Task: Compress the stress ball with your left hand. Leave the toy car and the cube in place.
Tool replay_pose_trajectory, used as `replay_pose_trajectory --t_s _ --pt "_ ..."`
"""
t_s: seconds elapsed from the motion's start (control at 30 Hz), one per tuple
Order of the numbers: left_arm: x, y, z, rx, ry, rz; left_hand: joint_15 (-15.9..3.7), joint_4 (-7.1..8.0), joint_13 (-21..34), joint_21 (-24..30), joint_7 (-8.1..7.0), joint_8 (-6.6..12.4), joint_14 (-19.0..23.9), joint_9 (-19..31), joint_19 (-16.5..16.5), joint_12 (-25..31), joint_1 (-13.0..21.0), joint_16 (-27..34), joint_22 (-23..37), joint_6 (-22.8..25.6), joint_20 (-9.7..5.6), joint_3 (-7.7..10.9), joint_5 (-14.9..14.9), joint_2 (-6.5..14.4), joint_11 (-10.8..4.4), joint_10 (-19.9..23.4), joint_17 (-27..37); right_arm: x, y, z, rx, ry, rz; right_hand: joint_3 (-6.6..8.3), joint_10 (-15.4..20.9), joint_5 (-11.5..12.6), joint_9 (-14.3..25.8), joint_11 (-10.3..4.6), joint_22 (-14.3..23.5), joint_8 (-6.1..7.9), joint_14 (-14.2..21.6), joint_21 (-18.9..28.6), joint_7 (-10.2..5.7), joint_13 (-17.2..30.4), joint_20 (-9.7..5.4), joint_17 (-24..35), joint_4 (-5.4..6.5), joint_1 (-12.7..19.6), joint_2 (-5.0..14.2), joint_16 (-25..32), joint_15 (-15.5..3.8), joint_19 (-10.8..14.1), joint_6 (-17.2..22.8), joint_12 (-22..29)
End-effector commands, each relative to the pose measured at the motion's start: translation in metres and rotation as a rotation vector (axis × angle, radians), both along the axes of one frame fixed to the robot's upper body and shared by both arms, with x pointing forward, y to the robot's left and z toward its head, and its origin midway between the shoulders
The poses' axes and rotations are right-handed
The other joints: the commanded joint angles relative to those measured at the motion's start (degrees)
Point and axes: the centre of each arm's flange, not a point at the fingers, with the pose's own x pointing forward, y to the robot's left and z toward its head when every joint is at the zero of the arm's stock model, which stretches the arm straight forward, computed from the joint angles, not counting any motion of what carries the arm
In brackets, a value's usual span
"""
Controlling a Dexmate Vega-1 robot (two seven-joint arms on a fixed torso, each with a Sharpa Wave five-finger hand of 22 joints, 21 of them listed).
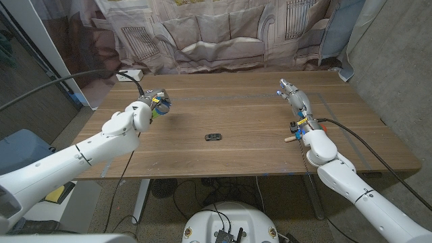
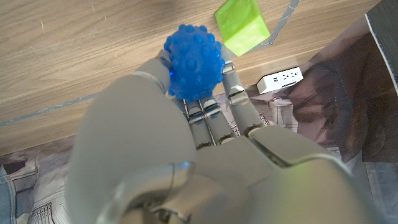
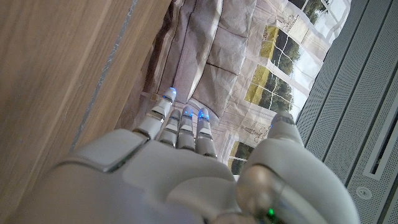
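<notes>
In the head view the wooden table (image 1: pixel 229 121) fills the middle of the frame. The left hand (image 1: pixel 154 105) sits at the centre left, raised over the table's left part, with blue and a sliver of green showing among its fingers; what these are cannot be made out from here. A small dark toy car (image 1: pixel 213 136) lies alone near the middle of the frame, well apart from both hands. The right hand (image 1: pixel 295 96) is at the upper right of the frame, fingers stretched out and apart, holding nothing. A white power strip (image 1: pixel 130 74) lies at the table's far left corner, in front of a printed curtain (image 1: pixel 223 34).

The left wrist view makes plain what the head view leaves unclear. The left hand (image 2: pixel 205 118) has its fingers (image 2: pixel 231 84) curled around a blue knobbly stress ball (image 2: pixel 193 61), which sits at the upper centre of the frame, with the thumb pressed on its other side. A lime-green cube (image 2: pixel 242 27) rests on the table just beside the ball, at the top of the frame; whether they touch cannot be told. The power strip (image 2: pixel 281 79) shows at the centre right.

The right wrist view shows the right hand (image 3: pixel 186 162) in the lower half of the frame, fingers (image 3: pixel 186 127) straight and slightly spread, empty, beside the table's edge, with the curtain (image 3: pixel 249 56) beyond.
</notes>
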Motion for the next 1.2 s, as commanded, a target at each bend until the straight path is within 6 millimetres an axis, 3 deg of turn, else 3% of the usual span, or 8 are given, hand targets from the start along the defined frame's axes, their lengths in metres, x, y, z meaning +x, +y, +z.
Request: replay_pose_trajectory --t_s 0.03,0.67,1.2 --pt "0.0020 0.0051 0.0040 0.007 0.010 0.013 0.09 0.11 0.0 -0.2 0.10 -0.26 -0.7 0.2 -0.5 -0.4 -0.9 -0.1 -0.1 -0.4 0.30 -0.42 -0.1 -0.2 0.13 -0.5 0.1 0.0024 0.0021 0.0019 -0.001 -0.003 0.000 -0.03 0.6 -0.2 0.1 0.10 0.1 0.00 0.5 -0.1 0.20 0.0 0.00 0.1 -0.15 0.6 0.08 0.4 0.14 0.6 0.6 -0.1" --pt "0.0045 0.0060 0.0046 0.011 0.017 0.012 0.27 -0.11 0.1 -0.7 -0.05 -0.66 -1.5 0.1 -1.3 -0.9 -2.0 -0.3 -0.1 -1.2 1.07 -0.59 0.0 -0.1 0.01 -1.3 -0.1 0.0028 0.0021 0.0017 0.005 0.000 -0.007 -0.01 0.7 -0.2 0.1 0.10 0.1 0.02 0.5 -0.2 0.14 0.0 0.02 0.1 -0.15 0.6 0.14 0.4 0.04 0.6 0.7 -0.1" --pt "0.0029 0.0064 0.0038 0.011 -0.038 0.022 -0.42 -1.77 0.3 -0.5 -0.70 -0.04 0.4 0.1 -0.7 -0.4 -0.9 0.5 0.0 0.6 1.02 0.38 0.4 0.7 -0.42 0.4 -0.3 0.0017 0.0018 0.0021 -0.003 0.002 -0.013 0.02 0.7 -0.2 0.1 0.14 0.1 0.02 0.5 -0.2 0.10 0.0 0.05 0.1 -0.17 0.7 0.17 0.4 0.07 0.6 0.7 -0.1"
